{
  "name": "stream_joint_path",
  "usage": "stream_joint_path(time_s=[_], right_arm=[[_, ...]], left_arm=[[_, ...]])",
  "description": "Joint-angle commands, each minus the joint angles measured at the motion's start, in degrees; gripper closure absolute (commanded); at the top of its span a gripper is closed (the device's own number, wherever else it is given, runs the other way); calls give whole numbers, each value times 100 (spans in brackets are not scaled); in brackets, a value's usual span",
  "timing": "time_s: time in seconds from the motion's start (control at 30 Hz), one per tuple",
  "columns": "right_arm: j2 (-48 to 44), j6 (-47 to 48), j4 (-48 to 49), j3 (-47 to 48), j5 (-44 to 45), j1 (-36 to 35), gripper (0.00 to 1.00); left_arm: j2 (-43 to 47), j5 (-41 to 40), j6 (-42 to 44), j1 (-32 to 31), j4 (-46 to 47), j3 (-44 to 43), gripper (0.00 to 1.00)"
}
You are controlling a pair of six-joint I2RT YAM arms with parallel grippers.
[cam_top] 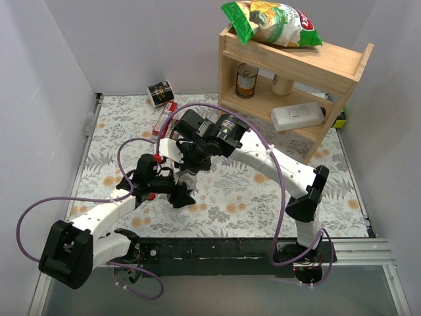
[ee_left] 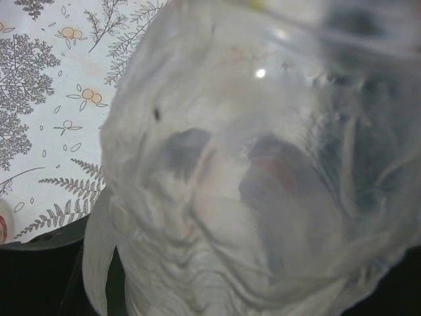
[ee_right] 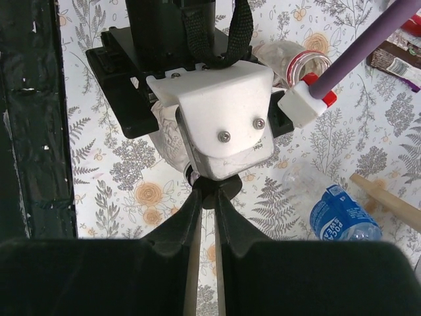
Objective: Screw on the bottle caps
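The black cap (ee_right: 210, 196) sits pinched between the fingers of my right tool (ee_right: 210, 195), which are drawn in tight on it. Just past those fingertips is the neck of a clear, crumpled bottle (ee_left: 250, 171). My left tool (cam_top: 179, 194) has that bottle clamped and held up to meet the cap; its own camera shows little but plastic, so I read that grip from the right wrist view. I cannot tell how far the cap is threaded. I judge this as the middle of the twisting step on this bottle.

Off to the right of the right tool, a blue bottle (ee_right: 343, 216) lies on the bench (ee_right: 118, 217). It carries a blue label but shows no cap, so I cannot count it as done.

Further out, beyond the left tool, a third bottle (ee_right: 293, 58) lies on its side. There is a reddish ring at its end; whether that is a seated cap or a bare mouth I cannot say.

By my estimate one bottle is in hand, and two are uncertain.
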State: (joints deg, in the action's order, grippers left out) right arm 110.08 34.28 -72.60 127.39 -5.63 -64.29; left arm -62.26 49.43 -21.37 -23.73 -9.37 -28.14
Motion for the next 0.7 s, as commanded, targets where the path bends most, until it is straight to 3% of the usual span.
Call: stream_joint_path(time_s=[0.0, 0.37, 0.67], right_arm=[[-127, -36, 166, 102, -123, -180, 83], [-908, 210, 641, -135, 132, -180, 72], [-2077, 1159, 1484, -1804, -483, 215, 51]], left_arm=[[170, 330, 141, 8, 497, -218, 100], [74, 471, 422, 17, 611, -139, 100], [390, 831, 1353, 17, 155, 11, 100]])
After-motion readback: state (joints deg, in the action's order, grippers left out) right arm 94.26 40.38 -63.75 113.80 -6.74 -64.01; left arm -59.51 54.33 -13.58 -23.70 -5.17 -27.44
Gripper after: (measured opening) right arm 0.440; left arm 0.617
